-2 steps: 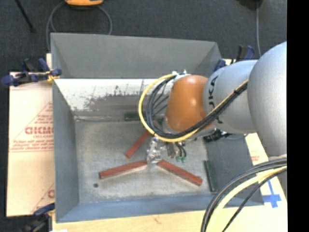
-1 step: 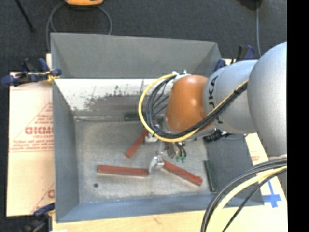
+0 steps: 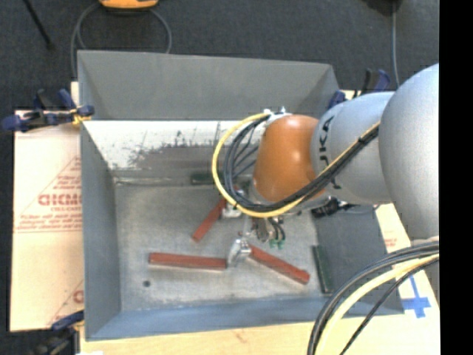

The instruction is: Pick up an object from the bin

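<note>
**A:** The grey arm [image 3: 399, 146] looms closest. Below it the jaws hang low over the bin [image 3: 100, 220] floor, where the left brown stick [image 3: 186, 261] and the right brown stick [image 3: 281, 266] almost meet.

**B:** Open or closed?

**A:** Cannot tell. Both sticks look light, stiff and thin, so I'd pinch one across its width.

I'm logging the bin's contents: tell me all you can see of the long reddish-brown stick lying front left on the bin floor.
The stick is a long, slim bar, reddish-brown and matte, perhaps wood. It lies flat on the bin floor, nearly level across the view. Its right end reaches the gripper; whether they touch I cannot tell. Nothing else touches it.
</note>
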`<control>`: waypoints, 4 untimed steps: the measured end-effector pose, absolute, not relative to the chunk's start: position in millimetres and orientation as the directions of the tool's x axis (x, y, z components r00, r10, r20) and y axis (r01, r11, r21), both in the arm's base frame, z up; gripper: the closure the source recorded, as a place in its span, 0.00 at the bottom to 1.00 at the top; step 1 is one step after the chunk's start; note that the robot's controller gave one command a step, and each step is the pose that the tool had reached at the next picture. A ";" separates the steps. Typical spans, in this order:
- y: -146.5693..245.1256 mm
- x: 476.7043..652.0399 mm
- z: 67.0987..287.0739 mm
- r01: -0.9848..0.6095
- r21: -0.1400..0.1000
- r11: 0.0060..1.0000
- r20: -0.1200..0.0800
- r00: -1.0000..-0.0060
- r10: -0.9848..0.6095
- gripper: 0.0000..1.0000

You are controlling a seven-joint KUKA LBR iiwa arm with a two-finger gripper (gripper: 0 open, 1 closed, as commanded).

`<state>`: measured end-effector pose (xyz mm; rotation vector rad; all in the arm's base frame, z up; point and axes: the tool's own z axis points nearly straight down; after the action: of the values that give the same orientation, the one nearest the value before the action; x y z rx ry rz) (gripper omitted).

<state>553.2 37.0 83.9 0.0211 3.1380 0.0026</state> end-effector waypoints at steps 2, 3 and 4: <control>-26.8 511.0 82.4 -0.167 0.003 0.986 -0.013 -0.986 -0.167 1.00; -31.0 510.4 77.1 -0.164 -0.004 0.986 -0.018 -0.986 -0.164 0.00; -30.9 506.4 78.9 -0.163 -0.001 0.987 0.006 -0.987 -0.163 1.00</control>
<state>506.4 -30.9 78.9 -0.2579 3.1368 -0.0018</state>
